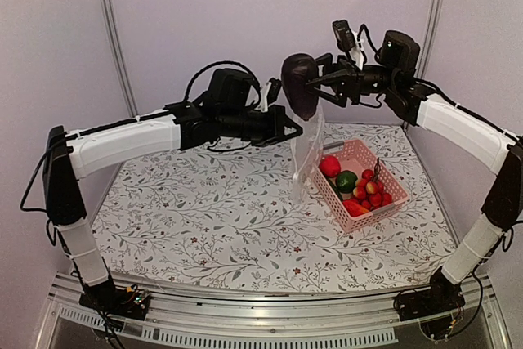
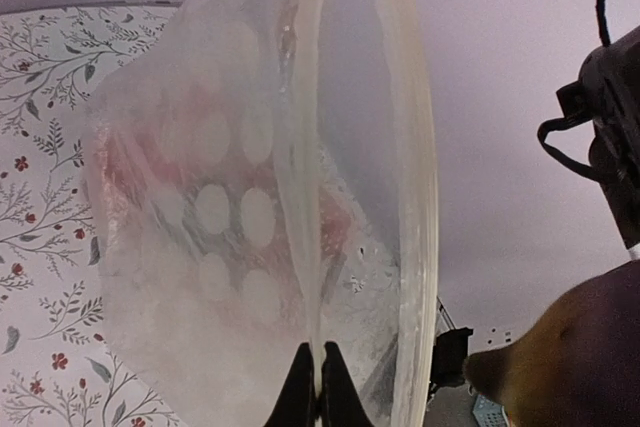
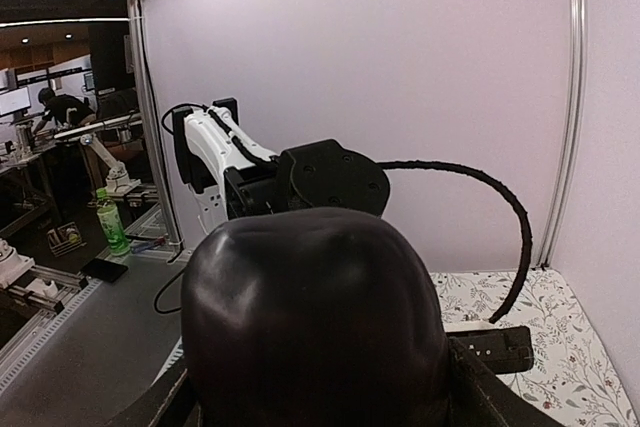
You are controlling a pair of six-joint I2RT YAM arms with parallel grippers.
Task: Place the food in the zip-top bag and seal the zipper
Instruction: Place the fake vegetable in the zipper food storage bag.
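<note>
The bag (image 1: 307,153) was held up over the table (image 1: 204,202) by the left gripper (image 1: 292,131), whose fingers were pressed together on its top edge. The pouch hung down from that grip, its lower part just beside the basket (image 1: 350,220); whether its bottom touched the table could not be told. In the left wrist view the fingertips (image 2: 300,397) were seen pinched on the rim of the bag (image 2: 220,247). From them the zipper (image 2: 418,207) ran away in two whitish strips that stood apart, so the mouth was seen open. Pink lattice was made out dimly through the plastic.

The eggplant (image 1: 299,85) was clamped in the right gripper (image 1: 315,82) and was held high, near the bag's top edge and just right of the left gripper. In the left wrist view the eggplant (image 2: 585,357) was seen at the lower right, outside the mouth. In the right wrist view the eggplant (image 3: 315,317) filled the lower middle, with a dark finger (image 3: 495,387) on either side of it and the left arm (image 3: 215,157) behind it.

The other food was seen lying in the basket: a red fruit (image 1: 329,167) at the far end, a green piece (image 1: 346,181) beside it, tomatoes (image 1: 374,192) along the right wall, and another red fruit (image 1: 354,208) at the near end.
</note>
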